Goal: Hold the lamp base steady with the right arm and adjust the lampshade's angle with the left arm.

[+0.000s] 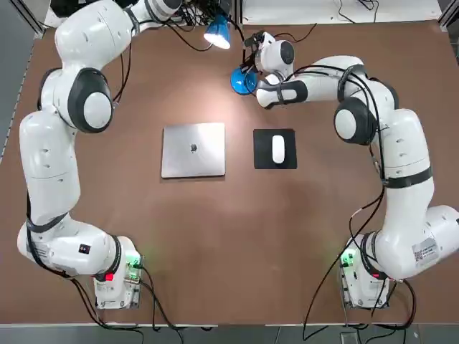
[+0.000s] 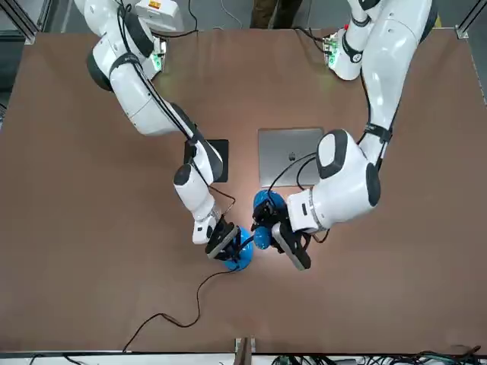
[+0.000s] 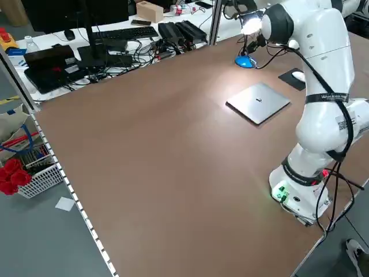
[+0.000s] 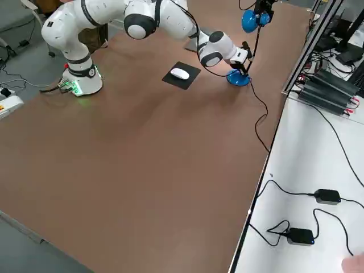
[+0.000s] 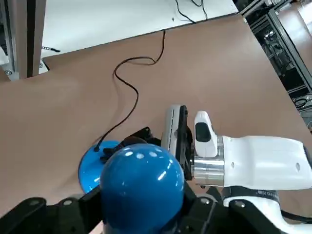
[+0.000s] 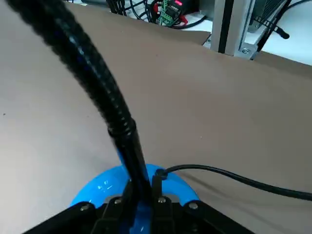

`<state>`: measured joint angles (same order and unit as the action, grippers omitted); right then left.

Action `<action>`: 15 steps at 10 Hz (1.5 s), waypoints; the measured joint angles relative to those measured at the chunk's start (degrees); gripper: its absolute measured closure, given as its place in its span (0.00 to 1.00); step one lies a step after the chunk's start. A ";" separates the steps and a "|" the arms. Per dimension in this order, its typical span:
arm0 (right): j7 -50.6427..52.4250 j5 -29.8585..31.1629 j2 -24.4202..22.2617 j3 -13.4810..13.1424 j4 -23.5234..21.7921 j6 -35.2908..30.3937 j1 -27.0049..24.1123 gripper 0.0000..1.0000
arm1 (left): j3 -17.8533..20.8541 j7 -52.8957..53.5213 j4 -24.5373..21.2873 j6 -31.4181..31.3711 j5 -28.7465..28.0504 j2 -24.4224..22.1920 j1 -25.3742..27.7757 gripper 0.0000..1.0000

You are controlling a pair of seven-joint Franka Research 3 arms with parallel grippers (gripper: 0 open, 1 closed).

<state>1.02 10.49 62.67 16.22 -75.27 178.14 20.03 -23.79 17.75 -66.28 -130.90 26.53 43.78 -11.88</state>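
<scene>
Two robot arms worked a small desk lamp at the upper centre of the overhead frame, on the far side of the brown worktop (image 1: 229, 236). The right gripper (image 2: 222, 242) had its fingers closed at the foot of the thin black neck (image 6: 100, 83), pinning the lamp base (image 1: 242, 81) to the worktop; the left gripper (image 5: 141, 209) clasped the lampshade (image 1: 218, 33), its fingers shut around the blue cone. The glossy disc looked light and liable to slide, so a hold low at the neck's root seemed soundest, while the ribbed neck appeared bendable yet stiff enough to keep a pose, best steered from the shade itself. Much stayed obscured: the base was largely covered by the right gripper in most views, the shade's lit mouth showed only from overhead and the left side, and the left fingers' contact points were cut off at the wrist frame's lower edge.
</scene>
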 joint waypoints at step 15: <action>-0.05 0.00 0.07 -0.08 0.01 0.15 0.01 0.83 | -0.50 -3.46 -0.05 0.10 1.53 -2.10 0.44 0.00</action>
<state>0.97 10.49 62.74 16.14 -75.26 178.29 20.04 -24.29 14.29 -66.33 -130.80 28.06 41.68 -11.44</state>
